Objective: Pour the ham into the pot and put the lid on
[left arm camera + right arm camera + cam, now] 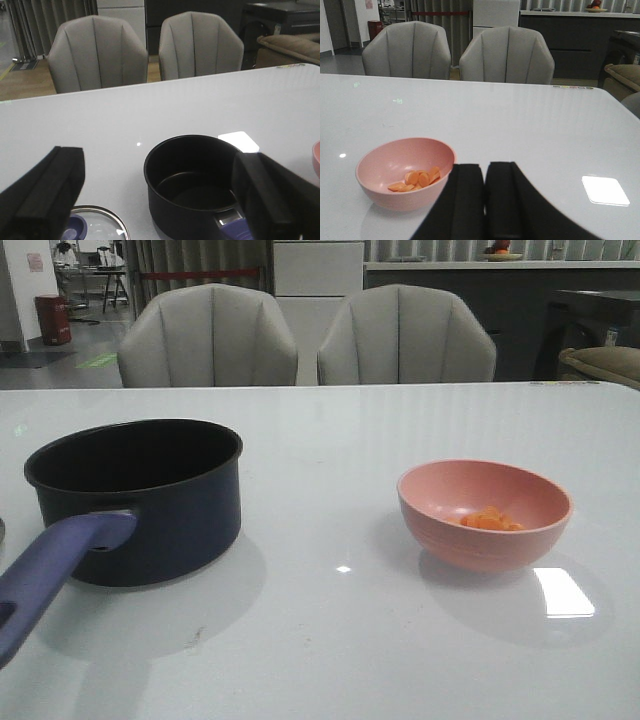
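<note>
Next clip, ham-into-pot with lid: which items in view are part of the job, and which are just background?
Part of the job:
ham in the pink bowl
pot, empty
lid, lying beside the pot

Just there:
two grey chairs behind the table

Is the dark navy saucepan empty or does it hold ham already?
Empty: the dark navy saucepan shows only bare black bottom.

glossy white table [330,640], matt pot [175,525]
</note>
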You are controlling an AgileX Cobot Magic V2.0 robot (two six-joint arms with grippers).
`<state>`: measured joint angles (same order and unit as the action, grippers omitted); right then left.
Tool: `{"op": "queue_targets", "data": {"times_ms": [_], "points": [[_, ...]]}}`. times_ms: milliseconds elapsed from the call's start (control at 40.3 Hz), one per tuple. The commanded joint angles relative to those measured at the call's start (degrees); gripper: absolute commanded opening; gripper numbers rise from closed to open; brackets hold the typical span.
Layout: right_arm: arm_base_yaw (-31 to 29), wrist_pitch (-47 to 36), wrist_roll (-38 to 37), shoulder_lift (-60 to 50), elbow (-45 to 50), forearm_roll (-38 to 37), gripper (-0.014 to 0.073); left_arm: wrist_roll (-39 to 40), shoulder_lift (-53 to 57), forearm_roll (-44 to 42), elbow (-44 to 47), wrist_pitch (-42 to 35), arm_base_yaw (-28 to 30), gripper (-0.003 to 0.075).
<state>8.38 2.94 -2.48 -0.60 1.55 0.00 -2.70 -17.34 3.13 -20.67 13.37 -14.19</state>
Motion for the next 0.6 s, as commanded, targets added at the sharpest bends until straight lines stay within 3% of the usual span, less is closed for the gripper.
{"op": "queue_targets", "data": {"times_ms": [0, 223, 422, 571], "points": [[-0.02, -4.87, 0.11, -1.14, -0.3, -0.47, 0.0143, 0.33, 4.71, 0.11, 0.85, -6.14, -1.1, 0.0625], [-0.02, -4.87, 0.11, -1.14, -0.3, -0.47, 0.0143, 0.33, 10.31, 0.11, 6.56, -13.37, -4.08, 0.0625], [-0.02, -5.52, 0.17, -1.14, -0.3, -0.52, 0.0143, 0.33, 10.64, 0.11, 7.19, -14.17, -4.68, 0.0625], [0.09, -15.1, -0.26, -1.12, -1.03, -0.45, 0.0143, 0.33, 10.64, 0.11, 7.19, -14.07, -4.68, 0.0625]]}}
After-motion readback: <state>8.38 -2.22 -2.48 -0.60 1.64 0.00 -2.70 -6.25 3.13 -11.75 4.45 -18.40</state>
